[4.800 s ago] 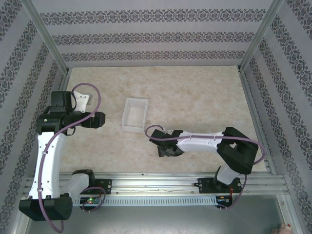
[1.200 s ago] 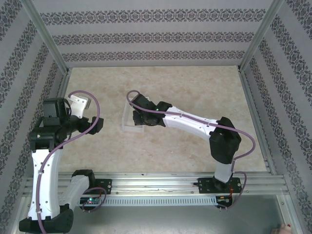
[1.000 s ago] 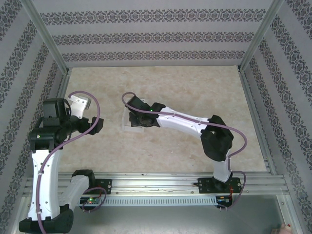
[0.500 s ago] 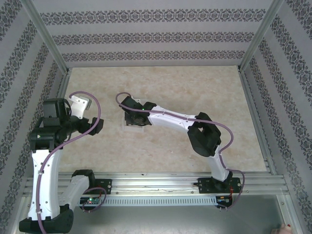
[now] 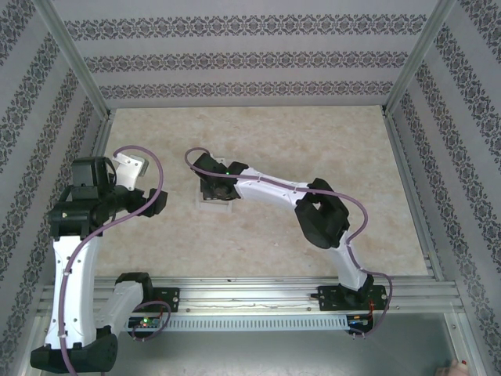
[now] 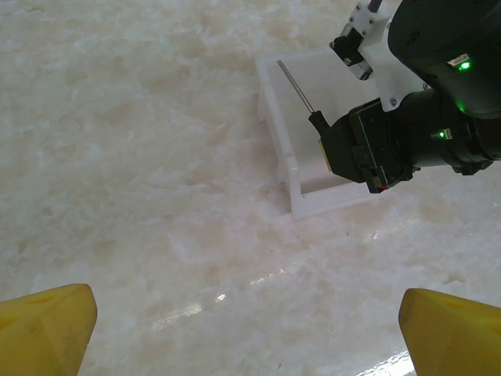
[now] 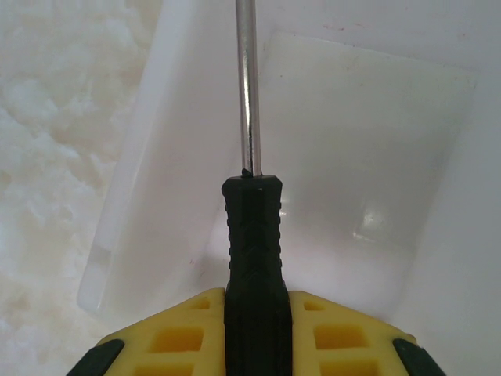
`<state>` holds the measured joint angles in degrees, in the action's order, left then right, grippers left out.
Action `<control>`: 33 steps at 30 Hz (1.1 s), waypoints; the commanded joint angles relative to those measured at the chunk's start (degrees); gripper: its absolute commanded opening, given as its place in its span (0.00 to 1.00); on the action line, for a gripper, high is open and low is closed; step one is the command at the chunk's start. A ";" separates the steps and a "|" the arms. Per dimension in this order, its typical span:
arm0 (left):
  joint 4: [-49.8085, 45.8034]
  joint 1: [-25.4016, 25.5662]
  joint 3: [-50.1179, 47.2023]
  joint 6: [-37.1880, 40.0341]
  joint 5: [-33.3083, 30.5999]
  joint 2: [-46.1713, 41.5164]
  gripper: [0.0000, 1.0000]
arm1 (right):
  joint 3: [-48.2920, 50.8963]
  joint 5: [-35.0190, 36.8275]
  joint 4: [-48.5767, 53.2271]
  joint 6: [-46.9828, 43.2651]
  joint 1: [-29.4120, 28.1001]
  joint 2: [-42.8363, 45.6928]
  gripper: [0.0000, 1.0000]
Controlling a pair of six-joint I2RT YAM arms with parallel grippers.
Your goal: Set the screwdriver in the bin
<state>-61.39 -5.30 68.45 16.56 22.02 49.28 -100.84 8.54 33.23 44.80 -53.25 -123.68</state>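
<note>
Black-handled and slim, the screwdriver [image 7: 254,235] is clamped between the yellow fingers [image 7: 176,341] of the right hand [image 7: 254,317]. Its thin shaft reaches out over the bin [image 6: 273,117], running close along one long wall, inside the rim. The white bin sits left of centre on the marbled tabletop [image 5: 313,141], with open surface on every side. The left hand [image 6: 246,329] hangs well apart to the left, its fingers spread wide.
</note>
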 commanded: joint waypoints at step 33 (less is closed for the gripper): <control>-2.51 0.54 0.73 0.10 -0.28 1.39 0.99 | -4.37 0.87 5.45 -4.45 0.70 -4.82 0.26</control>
<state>-62.39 -5.30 68.05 16.53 22.00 50.24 -104.36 9.52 37.56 41.34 -52.64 -128.33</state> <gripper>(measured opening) 0.994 0.254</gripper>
